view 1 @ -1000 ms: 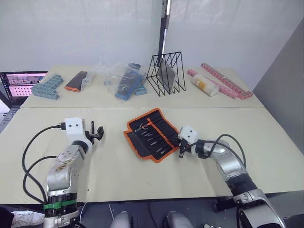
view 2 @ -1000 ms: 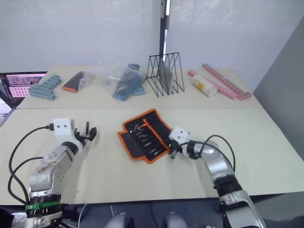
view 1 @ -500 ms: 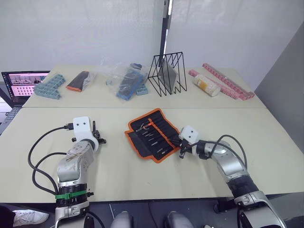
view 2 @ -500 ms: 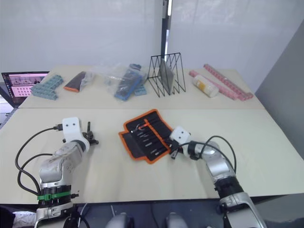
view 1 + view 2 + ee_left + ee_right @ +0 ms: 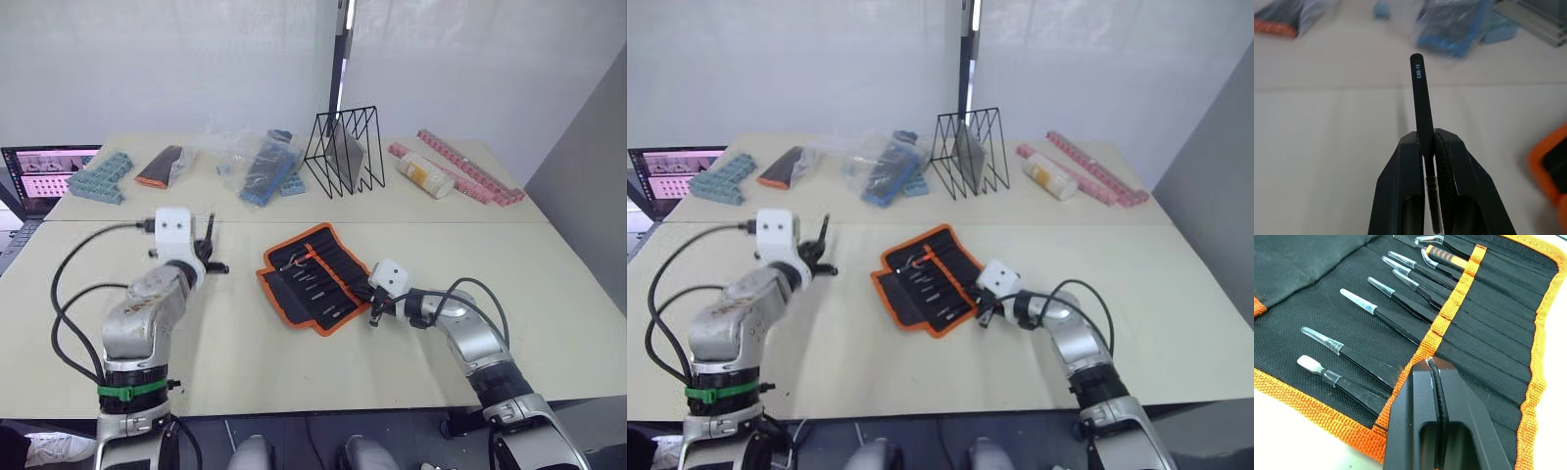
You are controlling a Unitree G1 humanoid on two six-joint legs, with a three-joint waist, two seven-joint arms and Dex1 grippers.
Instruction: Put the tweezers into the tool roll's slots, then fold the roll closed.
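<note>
The tool roll (image 5: pixel 309 279) lies open in the middle of the table, black with orange edging. Several tweezers (image 5: pixel 1396 323) with clear tip caps sit in its slots (image 5: pixel 1484 333), under an orange band. My left gripper (image 5: pixel 208 259) is raised to the left of the roll and shut on one slim black tweezers (image 5: pixel 1420 93), which sticks out past the fingertips. My right gripper (image 5: pixel 1430 364) is shut, its tips over the roll's orange band at the roll's right edge (image 5: pixel 362 299). Whether it pinches the fabric I cannot tell.
Along the back of the table stand a black wire rack (image 5: pixel 343 152), bagged blue items (image 5: pixel 260 164), blue blocks (image 5: pixel 98 178), a black-and-orange pouch (image 5: pixel 162 166), a bottle (image 5: pixel 423 174) and pink strips (image 5: pixel 465 166). A screen (image 5: pixel 39 171) glows at far left.
My left gripper went from open to shut on a tweezers and has risen from the table, swinging towards the roll. The right arm has stayed put.
</note>
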